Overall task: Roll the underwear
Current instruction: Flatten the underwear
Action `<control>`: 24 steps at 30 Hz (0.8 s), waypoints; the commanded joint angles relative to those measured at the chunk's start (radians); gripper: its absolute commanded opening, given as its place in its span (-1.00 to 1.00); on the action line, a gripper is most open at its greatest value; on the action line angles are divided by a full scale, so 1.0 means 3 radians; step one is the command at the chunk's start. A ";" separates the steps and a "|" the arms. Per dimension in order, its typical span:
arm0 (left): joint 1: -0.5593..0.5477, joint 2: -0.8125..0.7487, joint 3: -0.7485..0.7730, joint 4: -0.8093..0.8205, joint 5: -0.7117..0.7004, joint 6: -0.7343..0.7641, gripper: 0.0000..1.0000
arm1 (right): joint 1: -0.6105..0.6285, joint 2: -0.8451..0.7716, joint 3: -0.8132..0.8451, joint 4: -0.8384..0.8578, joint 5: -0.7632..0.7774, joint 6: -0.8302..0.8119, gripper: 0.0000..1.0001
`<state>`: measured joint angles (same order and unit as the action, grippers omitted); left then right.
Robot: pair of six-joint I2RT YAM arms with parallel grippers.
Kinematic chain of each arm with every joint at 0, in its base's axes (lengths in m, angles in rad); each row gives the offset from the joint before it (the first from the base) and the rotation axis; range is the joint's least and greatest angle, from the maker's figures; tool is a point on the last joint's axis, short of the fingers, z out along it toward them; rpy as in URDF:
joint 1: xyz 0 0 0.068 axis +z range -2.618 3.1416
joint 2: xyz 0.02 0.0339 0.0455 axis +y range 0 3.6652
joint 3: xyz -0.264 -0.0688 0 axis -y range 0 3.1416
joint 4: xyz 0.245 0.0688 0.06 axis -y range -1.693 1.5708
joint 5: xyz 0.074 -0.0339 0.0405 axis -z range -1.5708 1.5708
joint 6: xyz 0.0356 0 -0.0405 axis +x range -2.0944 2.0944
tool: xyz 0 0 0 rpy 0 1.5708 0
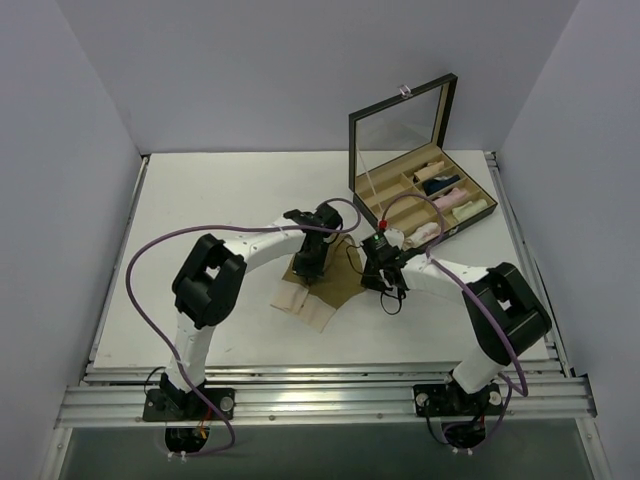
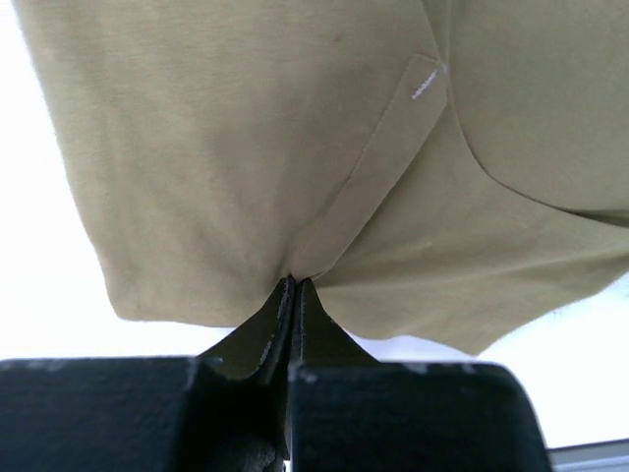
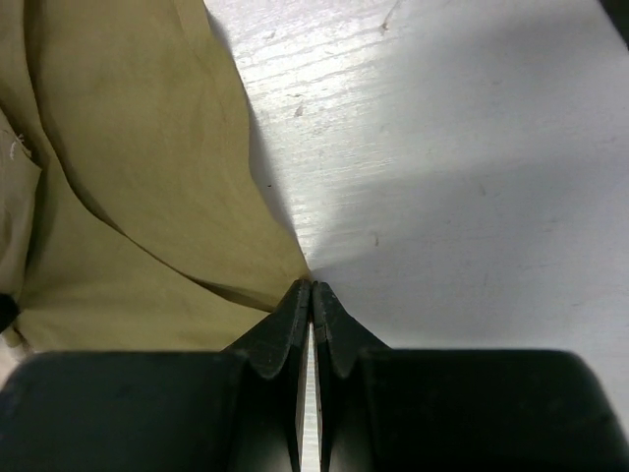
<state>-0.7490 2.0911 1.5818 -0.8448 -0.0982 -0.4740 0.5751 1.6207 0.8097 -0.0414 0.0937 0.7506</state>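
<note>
Where pale walls [image 1: 90, 100] close it in on three sides, the white desk [image 1: 200, 220] fills most of the top view.

Left arm [image 1: 210, 280] reaches in from the near left and right arm [image 1: 500, 310] from the near right. Both bend inward toward the centre.

Black display box [image 1: 400, 135] stands at the far right of the desk. Its mirrored lid is propped upright and its tray is divided into compartments. Cloth rolls lie in the right-hand compartments, one dark navy roll [image 1: 437, 185] among paler ones.

Tan brief [image 1: 315, 295] lies spread flat on the desk near the middle, between the two arm tips. A paler band runs along its near-left edge. It is apart from the box.

White brief [image 1: 420, 235], pinkish, lies bunched inside the box's near corner, close to the right arm's wrist.

Left jaws: closed tight on the tan brief's edge. The left wrist view shows the fabric puckering into the tips where a seam runs in.

Right jaws: closed, tips together at a corner of the tan brief, with bare desk on the other side. Cannot tell whether any fabric is caught between them.
</note>
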 commanded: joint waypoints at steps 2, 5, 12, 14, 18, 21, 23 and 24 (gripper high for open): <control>0.0134 -0.0277 0.0250 -0.0170 0.0056 0.0097 -0.95 | -0.0097 0.0003 -0.0214 -0.0532 0.0128 -0.0129 -1.00; 0.0241 -0.0343 0.0219 -0.0272 -0.0010 0.0133 -0.95 | -0.0122 -0.0038 -0.0234 -0.0568 0.0148 -0.0145 -1.00; 0.0666 -0.0532 -0.0001 -0.0155 0.0327 0.0301 -0.95 | -0.0127 -0.0136 -0.0239 -0.0598 0.0158 -0.0175 -1.00; 0.0717 -0.0558 -0.0016 -0.0145 0.0440 0.0332 -0.95 | -0.0127 -0.0136 -0.0234 -0.0598 0.0168 -0.0185 -1.00; 0.0896 -0.0538 -0.0016 -0.0170 0.0399 0.0393 -0.95 | -0.0132 -0.0166 -0.0209 -0.0639 0.0168 -0.0201 -1.00; 0.1151 -0.0375 0.0101 -0.0267 0.0201 0.0511 -0.95 | -0.0132 -0.0238 -0.0193 -0.0695 0.0168 -0.0211 -1.00; 0.1299 -0.0247 0.0229 -0.0364 0.0108 0.0537 -0.95 | -0.0117 -0.0299 -0.0183 -0.0716 0.0148 -0.0196 -1.00; 0.1427 -0.0135 0.0341 -0.0410 0.0001 0.0537 -0.95 | -0.0107 -0.0320 -0.0178 -0.0741 0.0143 -0.0191 -1.00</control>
<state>-0.4122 1.9881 1.6035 -0.9199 -0.0216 -0.3504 0.5430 1.5600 0.7757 -0.1265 0.1013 0.7094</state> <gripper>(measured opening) 0.033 0.002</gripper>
